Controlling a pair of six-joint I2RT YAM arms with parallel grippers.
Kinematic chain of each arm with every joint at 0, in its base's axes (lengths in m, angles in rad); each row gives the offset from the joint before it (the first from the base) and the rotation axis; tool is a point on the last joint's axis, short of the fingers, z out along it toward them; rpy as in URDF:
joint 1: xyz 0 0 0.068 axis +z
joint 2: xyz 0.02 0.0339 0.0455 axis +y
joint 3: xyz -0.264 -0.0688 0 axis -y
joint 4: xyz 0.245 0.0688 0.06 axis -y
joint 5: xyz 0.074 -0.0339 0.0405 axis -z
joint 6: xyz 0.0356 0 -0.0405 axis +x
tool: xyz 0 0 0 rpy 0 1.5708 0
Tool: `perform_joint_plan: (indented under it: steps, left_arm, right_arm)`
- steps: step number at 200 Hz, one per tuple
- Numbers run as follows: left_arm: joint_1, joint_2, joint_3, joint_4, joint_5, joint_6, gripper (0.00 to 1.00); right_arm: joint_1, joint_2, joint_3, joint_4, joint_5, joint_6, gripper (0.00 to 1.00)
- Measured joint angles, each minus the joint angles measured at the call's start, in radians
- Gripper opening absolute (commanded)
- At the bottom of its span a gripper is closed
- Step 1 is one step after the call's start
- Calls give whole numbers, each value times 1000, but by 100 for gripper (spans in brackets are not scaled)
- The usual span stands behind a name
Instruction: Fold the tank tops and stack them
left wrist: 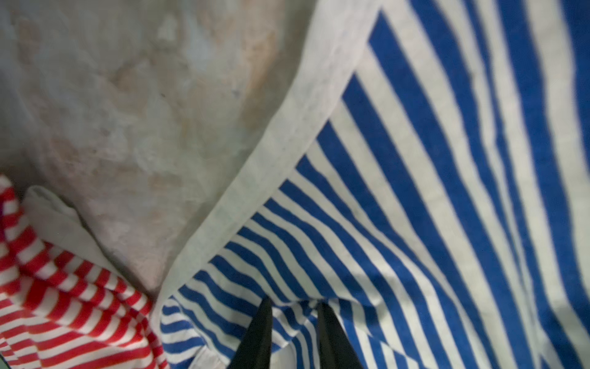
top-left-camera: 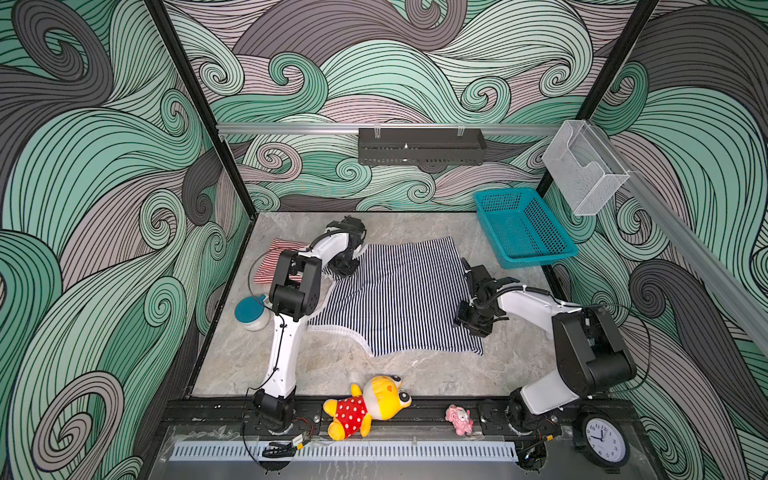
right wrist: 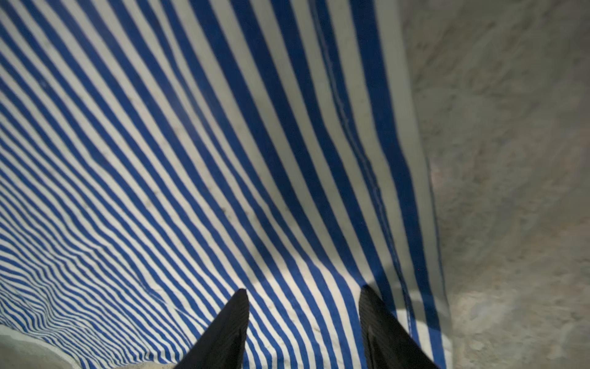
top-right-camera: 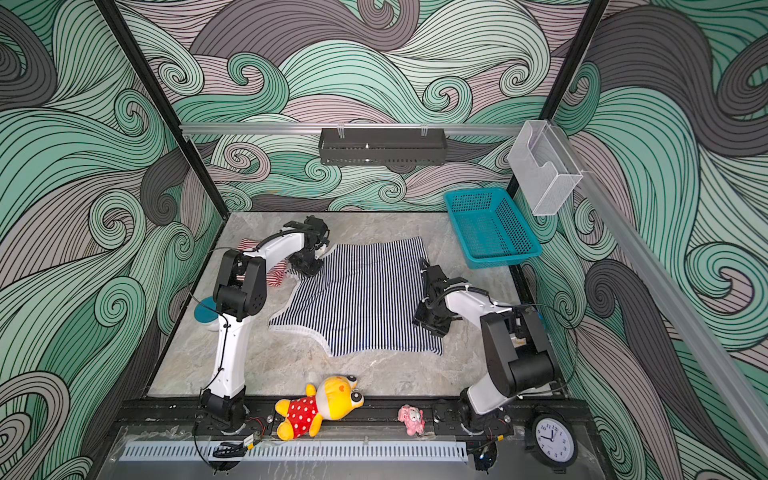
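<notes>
The navy tank top (top-left-camera: 399, 299), judged limp and light, is spread on the surface (top-left-camera: 415, 374), the red tank top (top-left-camera: 270, 259) bunched far left. The navy trimmed corner is under the part-open left hand (left wrist: 293, 308); the right hand (right wrist: 303, 292) is spread at the right hem.

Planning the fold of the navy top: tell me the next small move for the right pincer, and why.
Probably lower the right pincer and close it on the hem of the navy tank top beneath it. Its jaws stand open over that edge, while the left pincer seems to stand part open at the top's far-left corner.
</notes>
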Motion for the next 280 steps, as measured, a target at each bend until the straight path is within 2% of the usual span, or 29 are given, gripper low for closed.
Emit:
perform_joint_plan:
  steps: [79, 116, 135, 192, 236, 280]
  left_arm:
    - [3, 65, 116, -40, -16, 42, 25]
    - [15, 81, 142, -60, -45, 50, 23]
    - [24, 76, 132, -73, -25, 59, 24]
    - [-3, -102, -123, -69, 82, 87, 24]
    - [-91, -273, -316, -45, 174, 93, 24]
    - [-151, -298, -498, -9, 195, 99, 23]
  right_arm:
    - [-103, 14, 16, -51, 78, -24, 58]
    - [-106, 13, 16, -55, 76, -39, 58]
    - [-103, -19, 0, -44, 45, -47, 60]
    - [-94, -226, -12, -48, -29, -47, 60]
    - [-94, -232, -10, -103, -4, -48, 61]
    - [-94, -271, -75, -129, 20, -31, 62]
